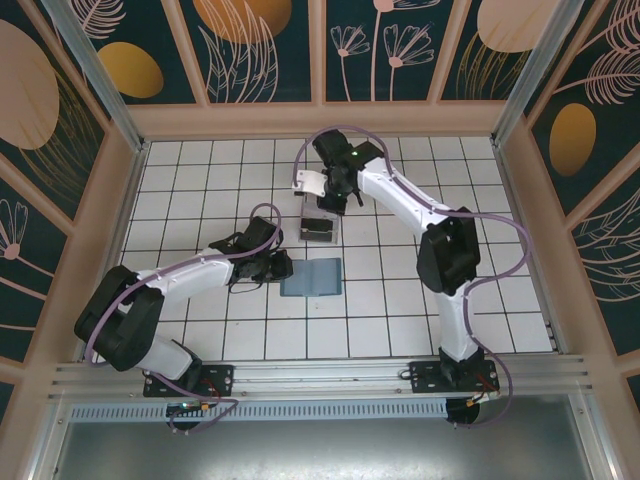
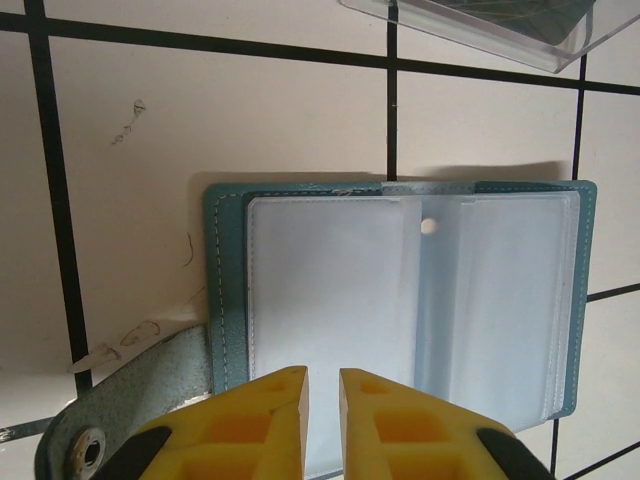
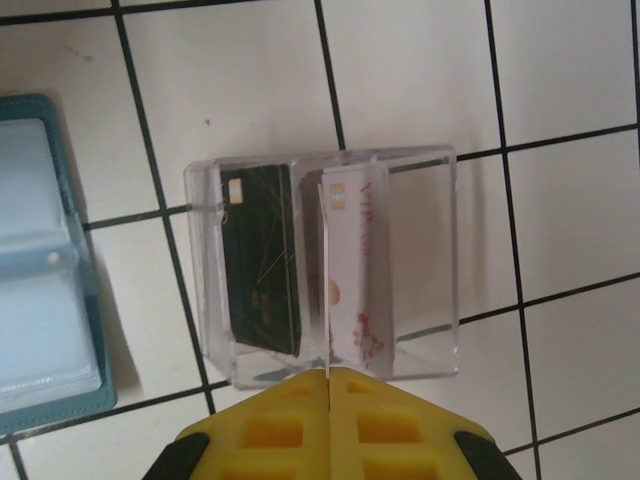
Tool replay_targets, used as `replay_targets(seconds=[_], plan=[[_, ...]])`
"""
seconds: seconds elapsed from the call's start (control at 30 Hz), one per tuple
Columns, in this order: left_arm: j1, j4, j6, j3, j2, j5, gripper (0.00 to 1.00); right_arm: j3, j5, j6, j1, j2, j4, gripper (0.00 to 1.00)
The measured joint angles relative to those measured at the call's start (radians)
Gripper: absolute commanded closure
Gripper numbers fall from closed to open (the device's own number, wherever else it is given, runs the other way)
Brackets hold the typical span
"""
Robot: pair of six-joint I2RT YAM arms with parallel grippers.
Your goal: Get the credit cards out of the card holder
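Blue card holder (image 2: 400, 300) looks emptied, credit cards (image 3: 262, 260) in tray (image 3: 430, 250) at its 12 o'clock; right pincer (image 3: 328, 400) closed, left pincer (image 2: 322, 400) barely parted, grip unclear; next probably retreat.

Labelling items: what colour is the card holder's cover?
Card holder is slate blue; clearest in left wrist view.

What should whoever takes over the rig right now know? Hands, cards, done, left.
Left hand: nearly closed with a narrow gap, at the near edge of the open card holder. Can't tell if it pinches a sleeve.
Right hand: shut, nothing in it, over the near wall of the clear tray.
Cards: dark card and white card stand in the tray on either side of a divider, beside the holder.
Done: two cards out; the top sleeves look empty.
Left: check the sleeves stacked underneath for more cards, then probably let go and pull back.
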Motion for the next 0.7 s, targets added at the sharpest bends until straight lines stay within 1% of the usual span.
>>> replay_targets(seconds=[0.17,0.5,0.53,0.6,0.7], plan=[[0.0,0.0,0.0,-0.001,-0.005,-0.003,0.83,0.06,0.0,-0.005,-0.002,0.062,-0.016,1.0],[0.0,-0.001,-0.001,-0.003,-0.025,-0.004,0.83,0.088,0.0,-0.022,-0.011,0.144,-0.036,1.0],[0.0,0.0,-0.001,-0.003,-0.026,-0.004,0.83,0.088,-0.001,-0.023,-0.012,0.15,-0.039,0.99],[0.0,0.0,-0.001,-0.003,-0.027,-0.004,0.83,0.088,-0.001,-0.026,-0.013,0.163,-0.039,0.89],[0.0,-0.001,-0.001,-0.003,-0.029,-0.004,0.83,0.088,-0.001,-0.027,-0.013,0.175,-0.039,0.79]])
